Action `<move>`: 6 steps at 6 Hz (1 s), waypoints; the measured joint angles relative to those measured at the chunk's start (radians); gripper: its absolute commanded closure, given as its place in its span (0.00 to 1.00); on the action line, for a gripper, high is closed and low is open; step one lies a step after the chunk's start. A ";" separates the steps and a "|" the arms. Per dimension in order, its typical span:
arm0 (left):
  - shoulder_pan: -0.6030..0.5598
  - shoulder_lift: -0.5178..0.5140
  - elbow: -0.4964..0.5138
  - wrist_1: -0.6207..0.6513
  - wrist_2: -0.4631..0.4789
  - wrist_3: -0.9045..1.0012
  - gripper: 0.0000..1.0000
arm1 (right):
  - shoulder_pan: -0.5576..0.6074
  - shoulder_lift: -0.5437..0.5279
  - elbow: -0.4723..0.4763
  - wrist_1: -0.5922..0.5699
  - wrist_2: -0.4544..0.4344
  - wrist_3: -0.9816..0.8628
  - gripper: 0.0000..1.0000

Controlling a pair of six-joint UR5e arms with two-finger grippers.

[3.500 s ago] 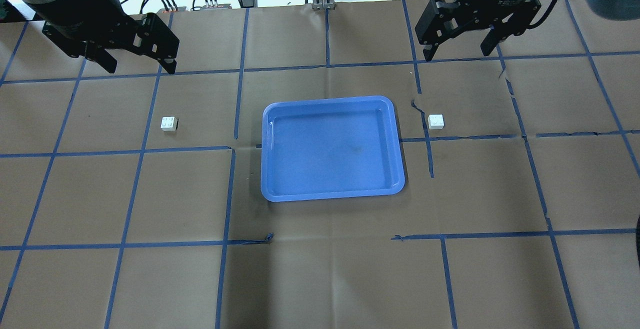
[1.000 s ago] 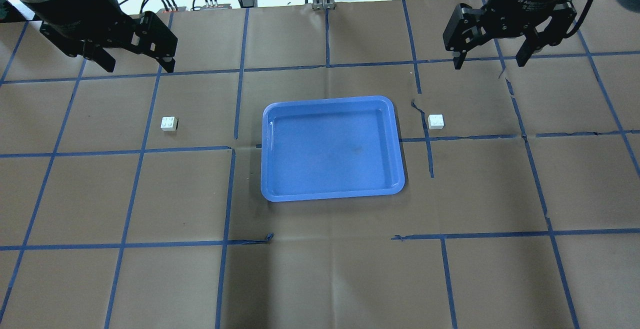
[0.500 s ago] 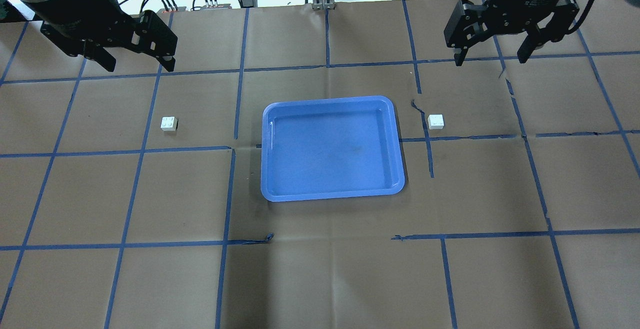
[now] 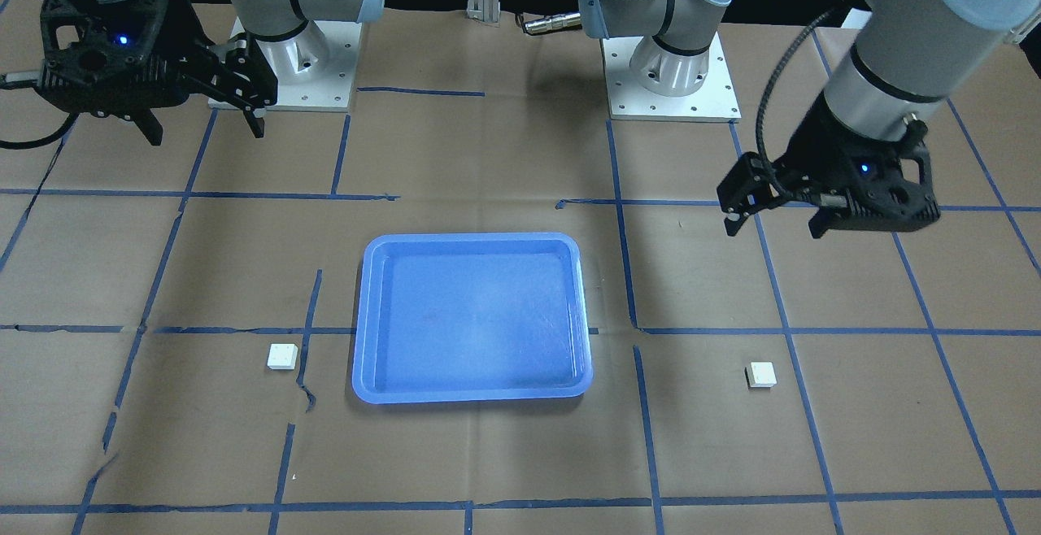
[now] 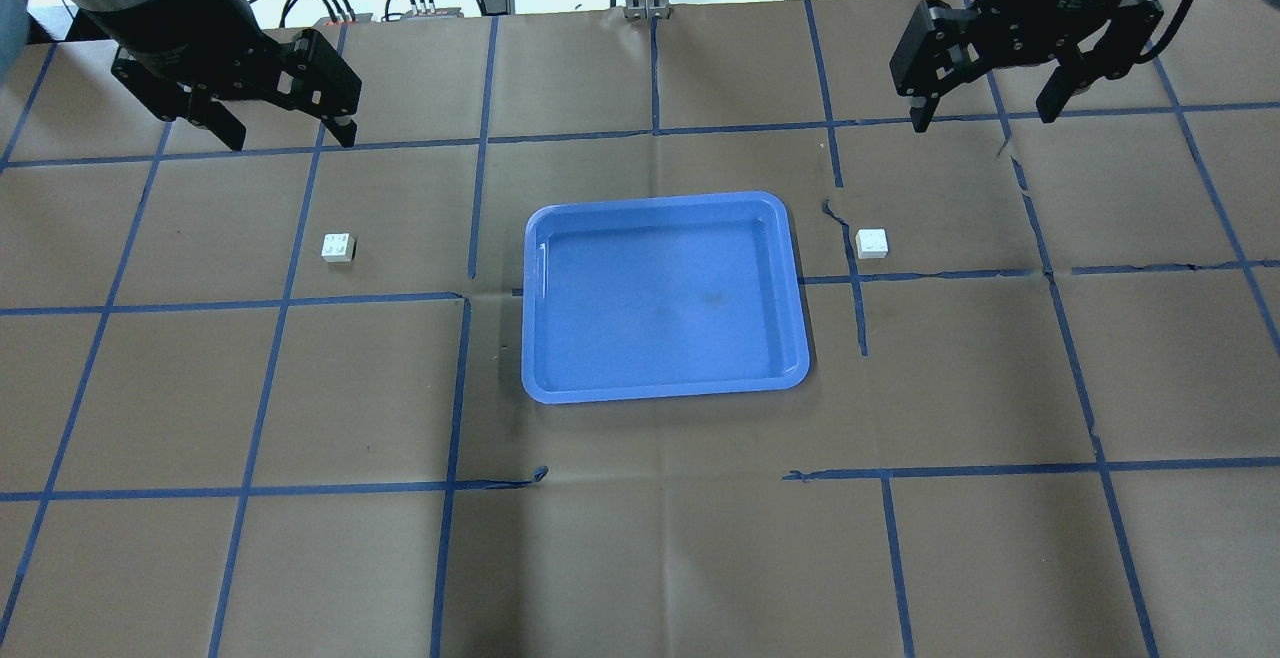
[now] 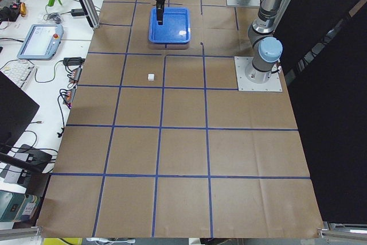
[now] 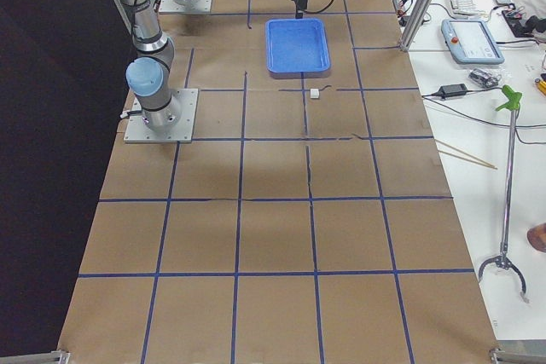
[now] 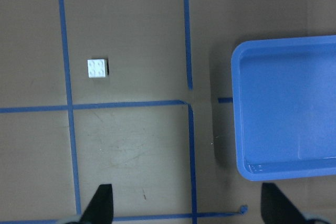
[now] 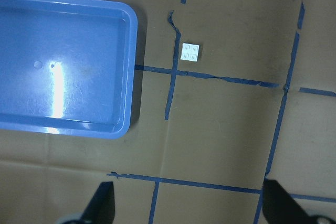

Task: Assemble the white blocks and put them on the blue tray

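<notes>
Overhead, the left gripper (image 5: 290,138) hangs above the far left part of the table (image 5: 640,558). Its 2 fingers are spread wide and grip nothing. Its wrist camera shows the dark fingertips (image 8: 102,205) at the bottom edge of the view, far apart, with brown paper and blue tape lines between them.

Nearer the camera than that gripper, the left white block (image 5: 338,248) sits on the paper with its 4 studs up. It lies inside 1 square of the blue tape lines (image 5: 285,298) and well apart from the tray.

The blue tray (image 5: 660,308) lies flat in the middle of the table, between the 2 blocks and touching neither.

The right white block (image 5: 872,243) also sits studs up. It is just beside a torn strip of tape and near the tray's far right corner, but clear of the rim.

Farther back, the right gripper (image 5: 982,121) hangs above the far right part of the table. Its 2 fingers are likewise wide apart and grasp nothing. In its wrist view the fingertips (image 9: 105,203) stand at the bottom edge, with the block up the frame from them and the tray at the left.
</notes>
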 measured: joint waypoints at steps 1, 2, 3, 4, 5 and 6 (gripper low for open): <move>0.035 -0.080 -0.007 0.077 -0.001 0.072 0.01 | 0.000 0.001 0.001 0.000 -0.002 -0.102 0.00; 0.071 -0.154 -0.035 0.170 -0.002 0.141 0.01 | 0.000 0.004 0.003 -0.001 -0.003 -0.199 0.00; 0.106 -0.203 -0.095 0.276 -0.003 0.186 0.02 | 0.000 0.008 0.004 -0.005 -0.004 -0.302 0.00; 0.127 -0.237 -0.176 0.403 -0.003 0.213 0.02 | -0.001 0.013 0.004 -0.014 -0.006 -0.406 0.00; 0.136 -0.268 -0.242 0.525 -0.003 0.225 0.03 | -0.005 0.022 0.004 -0.028 -0.005 -0.515 0.00; 0.139 -0.303 -0.266 0.606 -0.003 0.229 0.03 | -0.010 0.040 0.002 -0.042 -0.002 -0.652 0.00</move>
